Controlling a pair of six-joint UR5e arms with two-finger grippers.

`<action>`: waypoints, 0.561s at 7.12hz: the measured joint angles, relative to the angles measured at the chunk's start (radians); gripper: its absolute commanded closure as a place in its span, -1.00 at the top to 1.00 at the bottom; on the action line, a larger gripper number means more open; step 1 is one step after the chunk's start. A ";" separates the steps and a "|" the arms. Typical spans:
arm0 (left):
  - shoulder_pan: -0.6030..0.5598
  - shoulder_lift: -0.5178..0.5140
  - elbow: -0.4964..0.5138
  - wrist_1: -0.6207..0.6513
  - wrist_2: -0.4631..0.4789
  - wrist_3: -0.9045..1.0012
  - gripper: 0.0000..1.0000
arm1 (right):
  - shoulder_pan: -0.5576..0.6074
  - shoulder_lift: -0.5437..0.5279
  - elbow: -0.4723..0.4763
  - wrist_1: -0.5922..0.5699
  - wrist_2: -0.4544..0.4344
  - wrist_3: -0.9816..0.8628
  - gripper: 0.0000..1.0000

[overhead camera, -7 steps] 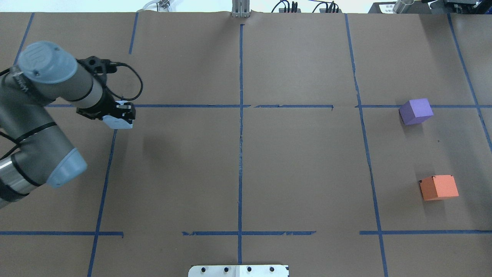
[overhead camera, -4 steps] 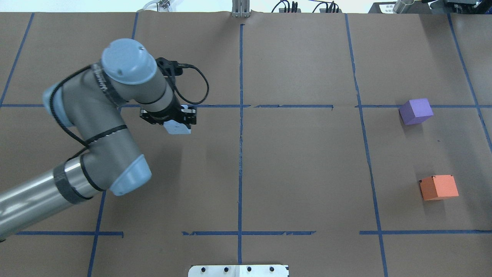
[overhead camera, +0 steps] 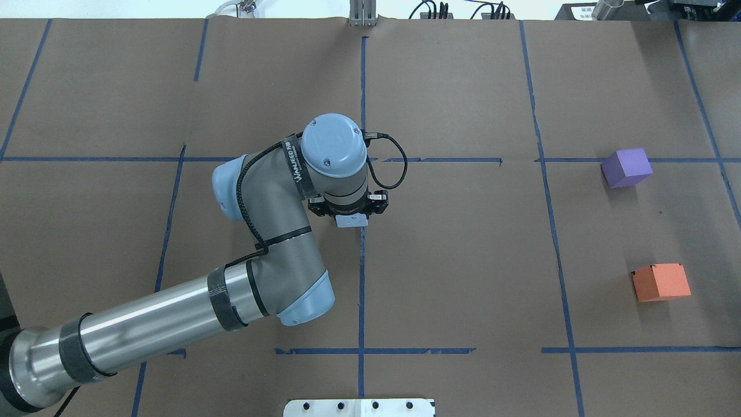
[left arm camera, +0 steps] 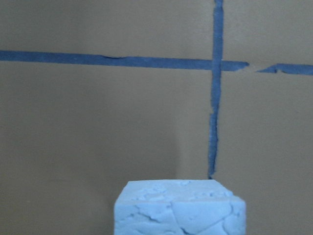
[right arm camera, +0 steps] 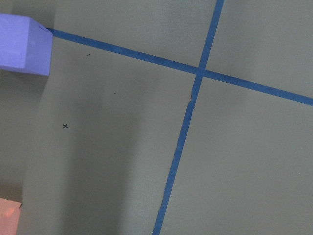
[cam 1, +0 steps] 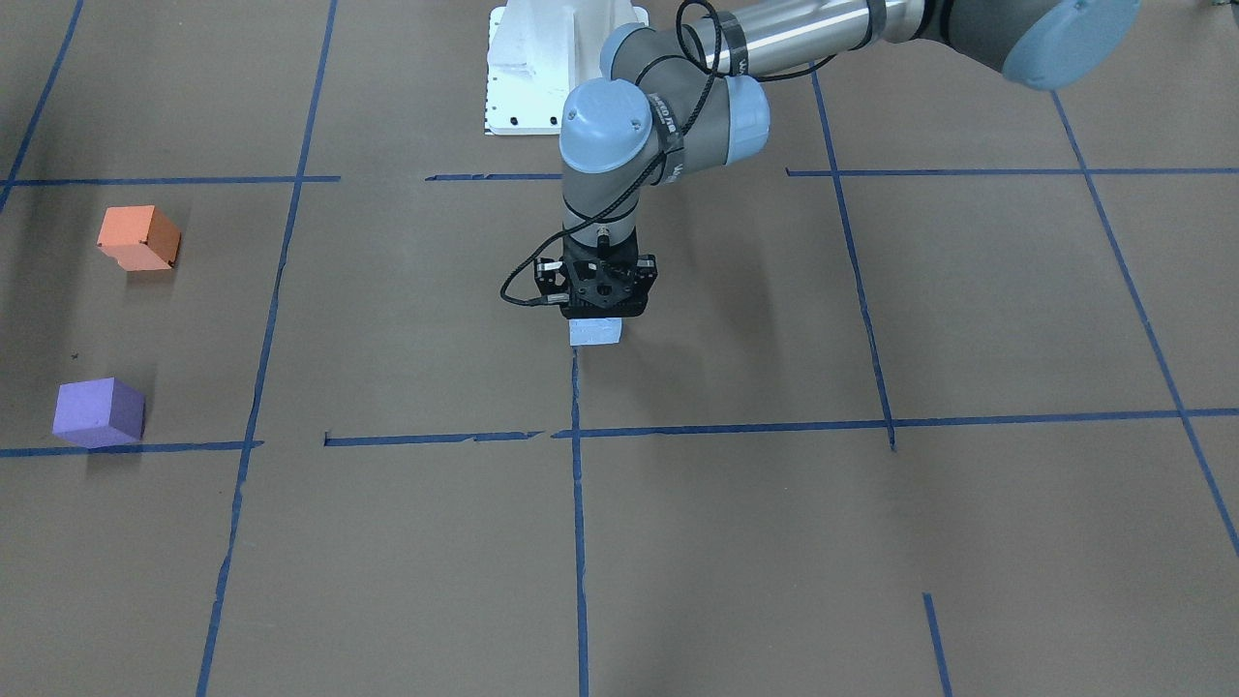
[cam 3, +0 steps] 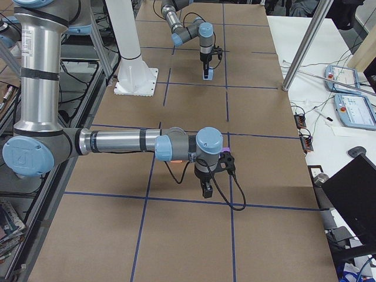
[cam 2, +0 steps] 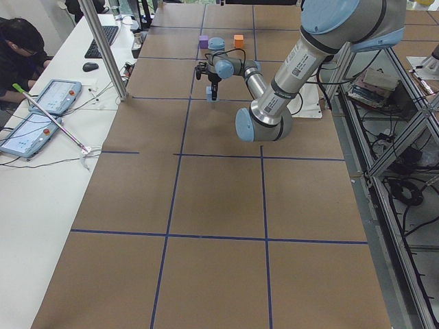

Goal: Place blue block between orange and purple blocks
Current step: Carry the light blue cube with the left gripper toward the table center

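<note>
My left gripper (overhead camera: 352, 218) is shut on the pale blue block (overhead camera: 352, 222) and holds it over the table's centre tape line. The front view shows the same gripper (cam 1: 593, 321) and block (cam 1: 594, 333). The block fills the bottom of the left wrist view (left arm camera: 179, 208). The purple block (overhead camera: 626, 168) and the orange block (overhead camera: 661, 282) sit far to the right, with a bare gap between them. Both also show in the front view, purple block (cam 1: 97, 411) and orange block (cam 1: 138, 237). My right gripper (cam 3: 207, 189) shows only in the exterior right view, and it is empty, but I cannot tell whether it is open or closed.
Blue tape lines (overhead camera: 362, 260) divide the brown paper table into squares. The white robot base plate (cam 1: 542, 68) is at the table's near edge. The right wrist view shows the purple block's corner (right arm camera: 22, 44) and a tape crossing (right arm camera: 199, 72).
My left arm has swept right from the table's left side to the centre line, carrying the blue block. The purple and orange blocks have not moved.
</note>
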 measured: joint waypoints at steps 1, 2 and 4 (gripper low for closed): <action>0.007 -0.007 0.023 -0.015 0.003 -0.001 0.99 | 0.000 -0.001 -0.001 0.000 0.000 0.000 1.00; 0.010 -0.010 0.032 -0.020 0.003 -0.002 1.00 | 0.000 -0.002 -0.001 0.000 0.001 0.000 1.00; 0.010 -0.012 0.027 -0.014 0.022 -0.005 1.00 | 0.000 -0.004 -0.002 0.000 0.000 0.000 1.00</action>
